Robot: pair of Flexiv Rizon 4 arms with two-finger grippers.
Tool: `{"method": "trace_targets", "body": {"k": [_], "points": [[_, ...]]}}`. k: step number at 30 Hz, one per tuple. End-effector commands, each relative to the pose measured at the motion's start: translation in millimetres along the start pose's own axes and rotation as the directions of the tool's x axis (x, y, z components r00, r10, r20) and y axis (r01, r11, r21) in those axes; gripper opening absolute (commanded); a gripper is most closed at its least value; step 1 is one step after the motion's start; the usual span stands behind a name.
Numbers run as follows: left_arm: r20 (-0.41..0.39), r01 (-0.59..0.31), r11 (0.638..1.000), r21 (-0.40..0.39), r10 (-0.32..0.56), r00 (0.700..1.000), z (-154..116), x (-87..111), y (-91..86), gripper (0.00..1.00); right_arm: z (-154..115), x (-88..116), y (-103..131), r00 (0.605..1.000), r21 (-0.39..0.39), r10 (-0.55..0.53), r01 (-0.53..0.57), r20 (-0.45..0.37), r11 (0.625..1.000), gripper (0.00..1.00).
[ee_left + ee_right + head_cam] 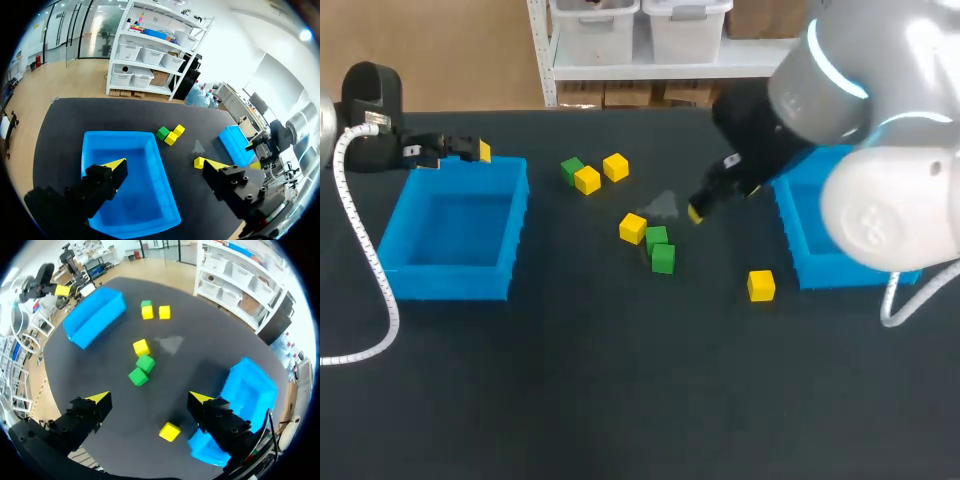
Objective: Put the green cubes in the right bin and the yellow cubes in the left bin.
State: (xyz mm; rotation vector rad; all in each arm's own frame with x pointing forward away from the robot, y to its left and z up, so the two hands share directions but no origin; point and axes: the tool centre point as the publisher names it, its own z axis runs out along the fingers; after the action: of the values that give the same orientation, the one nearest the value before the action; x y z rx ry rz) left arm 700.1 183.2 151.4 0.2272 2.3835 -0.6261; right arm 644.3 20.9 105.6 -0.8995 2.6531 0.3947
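Note:
Three green cubes lie on the black table: one [571,168] at the back by two yellow cubes [587,180] [615,167], and two [657,238] [663,259] in the middle beside a yellow cube [633,228]. Another yellow cube [761,285] lies near the right bin [795,235]. My left gripper [165,165] hangs open and empty over the left bin's [445,283] back edge. My right gripper [150,399] is open and empty to the right of the middle cubes, with the two green ones [145,363] [138,376] ahead of it.
Both bins are blue and open-topped; the left bin [117,134] holds nothing that I can see. My right arm [880,190] covers much of the right bin. A pale smudge [665,205] marks the table behind the middle cubes.

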Motion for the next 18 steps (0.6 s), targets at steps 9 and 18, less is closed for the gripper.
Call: {"method": "trace_targets", "body": {"k": [9,18], "points": [[0.005,-0.002,1.000,0.007,0.002,1.000,0.2,1.0,1.5,1.00,68.3,-12.0,12.9,0.983,-0.003,0.148,-0.149,-0.106,0.989,1.00],[0.005,-0.002,1.000,0.007,0.002,1.000,0.2,1.0,1.5,1.00,92.9,-17.7,21.3,0.970,0.041,0.195,-0.191,-0.143,0.981,1.00]]}}
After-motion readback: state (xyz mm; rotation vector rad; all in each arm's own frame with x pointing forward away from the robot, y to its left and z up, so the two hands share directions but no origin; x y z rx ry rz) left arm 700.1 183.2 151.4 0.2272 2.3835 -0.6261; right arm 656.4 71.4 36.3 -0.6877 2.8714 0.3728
